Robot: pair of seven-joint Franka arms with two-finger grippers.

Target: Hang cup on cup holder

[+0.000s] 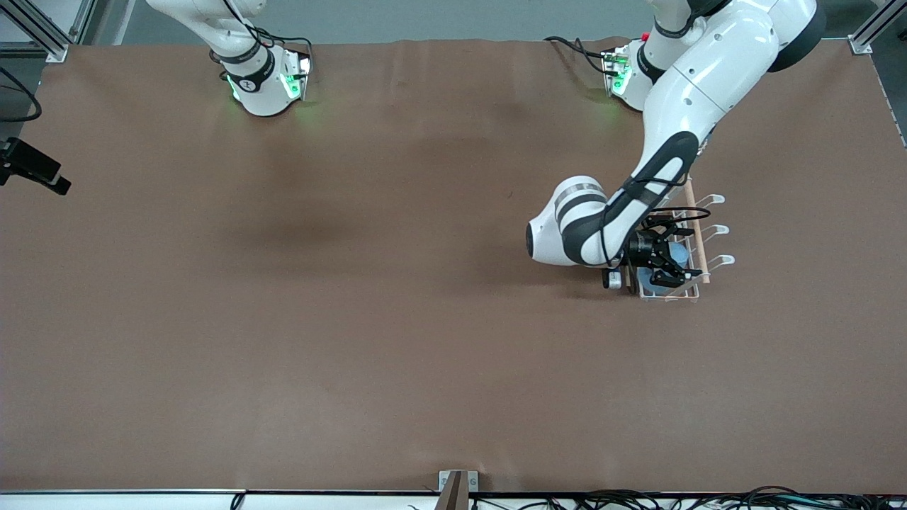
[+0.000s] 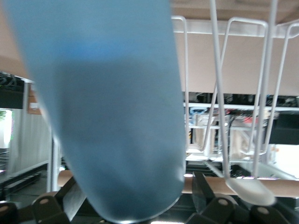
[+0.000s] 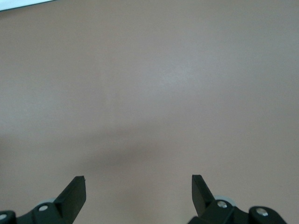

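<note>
The table (image 1: 283, 319) is a broad brown sheet, matte and faintly creased. The left arm reaches from its base to the cup holder (image 1: 698, 283), which stands toward the left arm's end of the table, at about three o'clock from the table's middle in the front view. The right arm waits folded at its own base; its right gripper (image 3: 138, 193) hangs over bare brown surface with the jaws spread wide and nothing between them.

The cup holder is a white wire rack, thin and glossy, with looped-tip prongs fanning toward three o'clock and a pale wooden rod along its top. In the left wrist view its wires (image 2: 261, 93) rise just beside the cup, and one flattened prong tip (image 2: 250, 189) sits close to the cup's lower end.

The left gripper (image 1: 662, 263) hovers over the rack's base end. The cup (image 2: 112, 112), a smooth, matte, light-blue plastic tumbler with a slight taper, fills the space between the fingers (image 2: 60, 203). The jaws look spread on either side of it and have let it go. The cup's long axis runs across the way the jaws point, roughly along the prongs.

The coming move turns on this: whether the cup's open mouth already sits over a prong. That contact is hidden. The left arm is plainly the one placed to finish.
</note>
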